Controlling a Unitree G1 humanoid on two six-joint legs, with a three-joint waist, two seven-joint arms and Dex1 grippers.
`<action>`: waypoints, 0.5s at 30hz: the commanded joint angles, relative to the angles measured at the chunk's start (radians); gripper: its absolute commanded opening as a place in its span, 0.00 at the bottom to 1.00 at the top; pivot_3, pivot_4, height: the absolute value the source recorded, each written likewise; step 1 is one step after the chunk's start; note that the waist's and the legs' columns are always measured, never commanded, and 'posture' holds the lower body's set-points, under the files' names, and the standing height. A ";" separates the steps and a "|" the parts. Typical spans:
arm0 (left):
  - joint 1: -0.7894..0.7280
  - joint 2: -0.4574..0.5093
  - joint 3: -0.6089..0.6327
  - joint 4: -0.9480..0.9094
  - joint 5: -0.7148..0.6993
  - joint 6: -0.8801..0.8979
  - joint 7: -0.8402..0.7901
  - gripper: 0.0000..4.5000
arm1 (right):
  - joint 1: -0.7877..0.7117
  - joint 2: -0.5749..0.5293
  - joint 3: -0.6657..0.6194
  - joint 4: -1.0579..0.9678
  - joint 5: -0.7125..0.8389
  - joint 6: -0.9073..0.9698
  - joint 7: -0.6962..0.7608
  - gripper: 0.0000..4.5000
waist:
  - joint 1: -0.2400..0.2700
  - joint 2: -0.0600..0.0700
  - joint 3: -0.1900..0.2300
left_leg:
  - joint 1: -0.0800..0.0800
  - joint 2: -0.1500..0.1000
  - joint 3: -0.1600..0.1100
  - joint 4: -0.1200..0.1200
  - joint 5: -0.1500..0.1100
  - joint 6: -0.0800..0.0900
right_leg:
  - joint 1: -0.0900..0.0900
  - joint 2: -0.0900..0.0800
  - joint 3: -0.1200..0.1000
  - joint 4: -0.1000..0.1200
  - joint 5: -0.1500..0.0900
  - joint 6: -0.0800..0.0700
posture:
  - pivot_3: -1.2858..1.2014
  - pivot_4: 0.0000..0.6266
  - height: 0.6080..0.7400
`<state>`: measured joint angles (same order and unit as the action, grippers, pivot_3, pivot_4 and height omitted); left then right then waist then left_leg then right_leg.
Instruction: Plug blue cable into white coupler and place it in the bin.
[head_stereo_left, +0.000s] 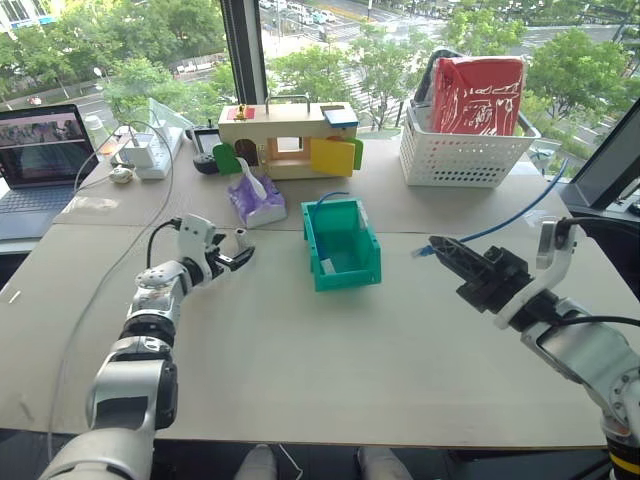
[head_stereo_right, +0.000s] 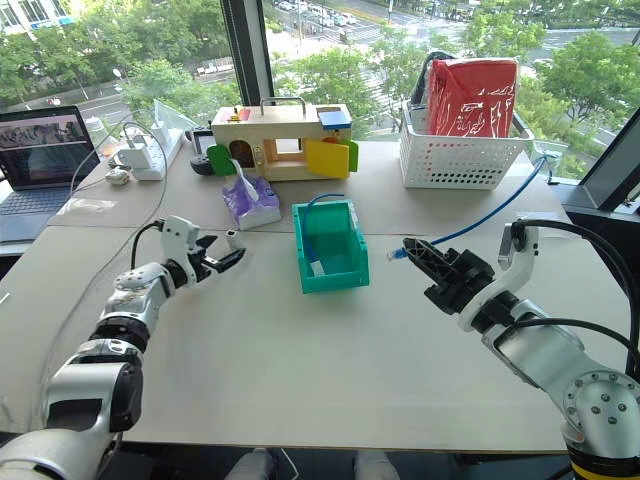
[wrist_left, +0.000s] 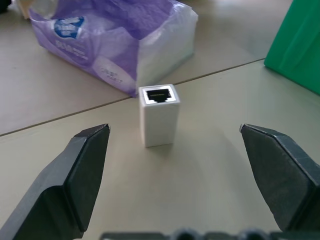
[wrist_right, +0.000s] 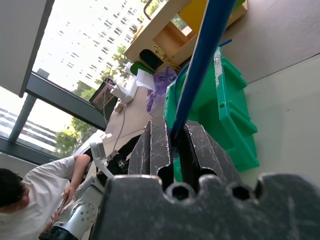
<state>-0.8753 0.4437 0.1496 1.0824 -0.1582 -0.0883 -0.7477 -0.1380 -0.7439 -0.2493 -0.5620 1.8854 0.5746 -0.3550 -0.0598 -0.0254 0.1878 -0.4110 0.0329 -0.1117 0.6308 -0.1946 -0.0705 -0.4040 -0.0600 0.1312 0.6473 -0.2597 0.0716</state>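
The white coupler (wrist_left: 159, 115) stands upright on the table with its socket facing up, just in front of a purple tissue pack. My left gripper (head_stereo_left: 237, 254) is open and low over the table, and the coupler (head_stereo_left: 241, 238) sits just past its fingertips without touching them. My right gripper (head_stereo_left: 438, 248) hovers to the right of the teal bin (head_stereo_left: 348, 272), shut on the blue cable (head_stereo_left: 510, 218). The cable's clear plug (head_stereo_left: 421, 252) sticks out toward the bin. From the gripper the cable (wrist_right: 205, 55) runs back and off the table's right side.
A purple tissue pack (head_stereo_left: 256, 200) lies behind the coupler. At the back stand a wooden toy house (head_stereo_left: 290, 140) and a white lattice basket (head_stereo_left: 465, 158) holding a red bag. A laptop (head_stereo_left: 40, 150), a charger and loose cords sit at the far left. A person (wrist_right: 20, 200) sits nearby.
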 joint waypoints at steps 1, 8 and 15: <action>-0.008 0.006 0.002 -0.007 0.027 -0.018 0.090 1.00 | 0.009 0.005 -0.038 -0.048 -0.005 -0.017 -0.009 0.00 | -0.006 0.000 0.000 | 0.000 0.000 0.000 0.000 0.000 0.000 | 0.000 0.000 0.000 0.000 0.000 0.000 | 0.52 0.24 1.00; -0.031 -0.014 0.019 0.053 0.043 -0.039 0.197 1.00 | 0.012 0.005 -0.039 -0.055 -0.007 -0.016 -0.019 0.00 | -0.007 0.000 0.000 | 0.001 0.000 0.000 0.000 0.000 0.000 | 0.000 0.000 0.000 0.001 0.000 0.000 | 0.52 0.24 1.00; -0.099 -0.057 0.006 0.137 0.063 -0.055 0.240 1.00 | -0.012 -0.004 -0.025 -0.054 0.002 -0.005 -0.019 0.00 | -0.002 0.000 0.000 | 0.000 0.000 0.000 0.001 0.000 0.000 | 0.001 0.000 0.000 0.001 0.000 0.000 | 0.52 0.24 1.00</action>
<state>-0.9337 0.3902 0.1575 1.2056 -0.1082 -0.1277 -0.5182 -0.1353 -0.7383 -0.2515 -0.5805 1.8693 0.5738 -0.3762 -0.0619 -0.0255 0.1878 -0.4107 0.0324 -0.1118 0.6316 -0.1944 -0.0703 -0.4034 -0.0601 0.1312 0.6478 -0.2595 0.0716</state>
